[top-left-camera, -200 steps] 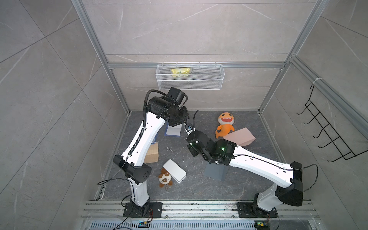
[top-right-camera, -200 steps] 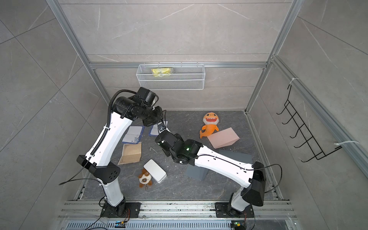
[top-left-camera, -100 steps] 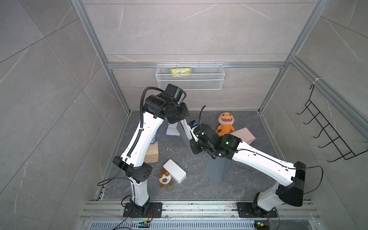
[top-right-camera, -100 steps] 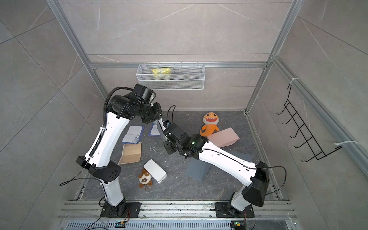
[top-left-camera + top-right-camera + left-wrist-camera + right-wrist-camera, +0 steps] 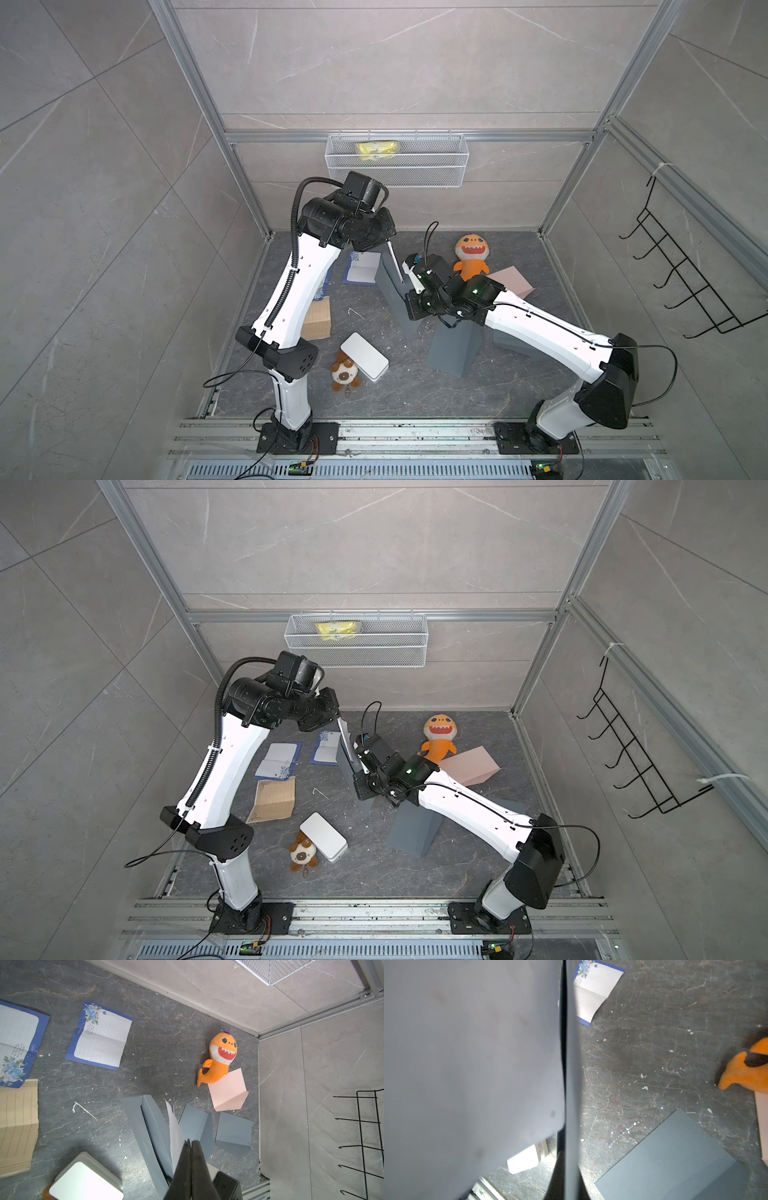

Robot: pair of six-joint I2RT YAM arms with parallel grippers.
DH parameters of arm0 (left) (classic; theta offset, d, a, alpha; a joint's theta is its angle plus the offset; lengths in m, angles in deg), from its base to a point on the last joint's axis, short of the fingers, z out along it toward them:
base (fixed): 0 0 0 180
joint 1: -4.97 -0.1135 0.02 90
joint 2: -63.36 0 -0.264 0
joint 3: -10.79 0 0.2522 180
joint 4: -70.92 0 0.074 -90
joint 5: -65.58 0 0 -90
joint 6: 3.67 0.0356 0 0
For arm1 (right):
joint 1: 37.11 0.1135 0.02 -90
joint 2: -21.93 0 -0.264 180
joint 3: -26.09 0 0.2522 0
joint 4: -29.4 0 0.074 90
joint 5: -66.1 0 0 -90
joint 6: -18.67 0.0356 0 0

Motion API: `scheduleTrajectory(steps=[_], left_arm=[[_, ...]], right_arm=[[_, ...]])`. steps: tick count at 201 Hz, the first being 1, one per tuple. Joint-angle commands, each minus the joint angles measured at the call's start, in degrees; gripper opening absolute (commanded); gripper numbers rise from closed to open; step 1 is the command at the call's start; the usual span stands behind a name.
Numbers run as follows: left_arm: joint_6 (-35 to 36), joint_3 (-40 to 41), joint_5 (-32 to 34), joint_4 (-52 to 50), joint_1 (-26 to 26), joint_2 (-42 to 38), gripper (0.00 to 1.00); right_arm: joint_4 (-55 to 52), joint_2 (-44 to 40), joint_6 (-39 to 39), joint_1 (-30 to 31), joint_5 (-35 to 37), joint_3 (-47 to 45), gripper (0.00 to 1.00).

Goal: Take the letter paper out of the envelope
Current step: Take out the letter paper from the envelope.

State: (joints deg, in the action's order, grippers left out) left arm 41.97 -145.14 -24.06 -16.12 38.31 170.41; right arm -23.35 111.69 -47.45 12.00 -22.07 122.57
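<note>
Left wrist: letter paper (image 5: pixel 174 1126) pinched by left end effector (image 5: pixel 190 1144), pulled farther from envelope (image 5: pixel 154 1126) clamped in right end effector (image 5: pixel 568 1159); paper lifted higher than before, envelope lowered.

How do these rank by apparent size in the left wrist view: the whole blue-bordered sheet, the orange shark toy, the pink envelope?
1. blue-bordered sheet
2. pink envelope and orange shark toy: about alike, not ranked.

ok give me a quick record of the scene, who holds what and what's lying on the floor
left fingers: shut on letter paper
right fingers: shut on envelope
letter paper: white, fully out of the envelope
envelope: grey, held up off the floor
on floor: orange shark plush, pink paper, blue flowered sheet, white box
</note>
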Motion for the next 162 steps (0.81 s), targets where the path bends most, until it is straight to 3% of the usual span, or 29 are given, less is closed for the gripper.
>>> scheduleTrajectory(steps=[1,23,61,122,141,162], left_arm=[[0.09,-1.17,1.39,2.69,-0.31,-3.17,0.00],[0.13,0.57,0.98,3.54,-0.26,-3.63,0.00],[0.55,4.89,1.52,5.41,-0.30,-5.55,0.00],[1.06,20.95,-1.24,11.17,-0.38,-11.09,0.00],[0.89,25.13,-1.12,11.59,-0.38,-13.03,0.00],[0.76,28.61,-0.89,12.10,-0.36,-14.81,0.00]], right_arm=[[0.57,-2.32,2.74,-1.27,-1.80,-3.45,0.00],[4.44,-4.34,4.98,-3.20,-3.98,-8.86,0.00],[16.76,-6.08,11.35,-7.38,-16.87,-21.33,0.00],[52.74,2.62,29.49,-15.14,-38.25,-37.74,0.00],[52.97,4.90,29.36,-15.79,-39.40,-37.50,0.00],[45.85,6.21,25.75,-15.78,-38.62,-35.99,0.00]])
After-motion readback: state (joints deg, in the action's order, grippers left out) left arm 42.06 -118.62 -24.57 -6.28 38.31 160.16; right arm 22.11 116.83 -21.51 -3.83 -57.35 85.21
